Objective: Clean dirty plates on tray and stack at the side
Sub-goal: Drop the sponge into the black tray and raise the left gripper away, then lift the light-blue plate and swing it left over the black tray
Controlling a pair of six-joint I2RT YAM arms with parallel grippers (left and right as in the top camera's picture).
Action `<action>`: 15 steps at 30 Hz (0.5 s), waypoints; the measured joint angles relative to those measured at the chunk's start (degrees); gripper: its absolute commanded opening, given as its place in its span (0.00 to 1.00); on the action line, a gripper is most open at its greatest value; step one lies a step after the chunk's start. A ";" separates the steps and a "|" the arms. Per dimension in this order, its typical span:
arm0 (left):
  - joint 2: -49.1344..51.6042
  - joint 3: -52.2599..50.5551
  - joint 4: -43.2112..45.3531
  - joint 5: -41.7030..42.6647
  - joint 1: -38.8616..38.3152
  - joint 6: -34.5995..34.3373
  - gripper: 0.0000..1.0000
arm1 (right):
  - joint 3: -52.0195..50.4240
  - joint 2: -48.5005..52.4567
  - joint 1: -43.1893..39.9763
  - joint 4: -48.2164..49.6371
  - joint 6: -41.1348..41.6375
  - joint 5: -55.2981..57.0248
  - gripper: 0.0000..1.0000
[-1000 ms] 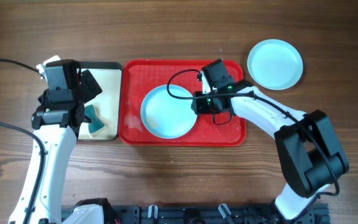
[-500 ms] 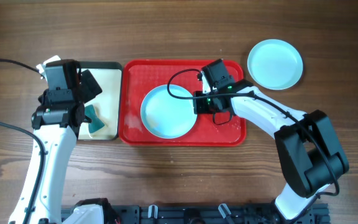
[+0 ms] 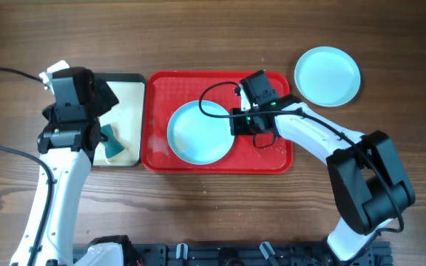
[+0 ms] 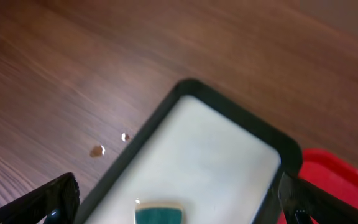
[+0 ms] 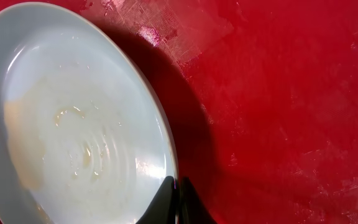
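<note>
- The right end effector (image 5: 179,200) is pinched tight on the right-hand rim of the pale blue plate (image 3: 200,131), its two dark fingertips meeting at the plate's edge at the bottom of the wrist view.
- That plate lies in the middle of the red tray (image 3: 272,159), with greasy smears showing on its floor.
- The left end effector (image 3: 103,102) hangs wide open and empty over the cream tray (image 3: 128,92) at centre left, above a teal sponge (image 3: 110,140).
- A second plate (image 3: 328,76) sits on the bench (image 3: 198,214) in the upper right of the frame, off the tray.
- The step in hand looks like securing the dirty plate for wiping.
- The next move probably calls for a steady hold while the left end effector moves away from the sponge.
- No brand, label or writing can be read anywhere.
</note>
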 measured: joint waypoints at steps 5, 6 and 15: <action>-0.98 0.00 3.50 -2.19 3.82 0.02 1.00 | 0.00 0.00 0.00 -0.04 0.31 0.02 0.04; -1.51 0.00 3.93 -2.32 5.05 0.00 1.00 | 0.00 0.00 0.00 -0.04 0.42 0.00 0.05; -6.19 0.04 3.41 -2.97 15.54 -0.02 1.00 | 0.00 0.00 0.07 -0.04 1.29 0.02 0.04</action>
